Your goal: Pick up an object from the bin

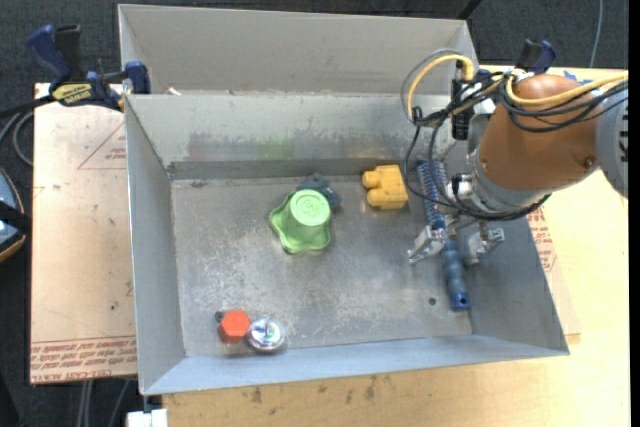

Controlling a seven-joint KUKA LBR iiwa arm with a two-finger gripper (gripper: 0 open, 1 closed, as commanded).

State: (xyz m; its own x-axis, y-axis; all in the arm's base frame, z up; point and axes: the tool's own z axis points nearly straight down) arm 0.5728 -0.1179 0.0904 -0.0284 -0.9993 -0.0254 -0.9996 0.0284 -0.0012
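Hovers low at the right of the bin (pixel 150 215) with jaws spread wide, straddling the upper end of a blue peg (pixel 457 287). Lies with its long axis running from the jaws toward the near wall. Cannot tell whether touching; hides the peg's top under the wrist. Well apart: yellow block (pixel 385 187), green cup (pixel 305 220).

One camera looks down on the grey metal bin (pixel 150 215) from above, tilted somewhat to one side, so its far and left walls show broadly. It stands back enough to take in the whole bin, with the arm (pixel 540 140) entering from the right.
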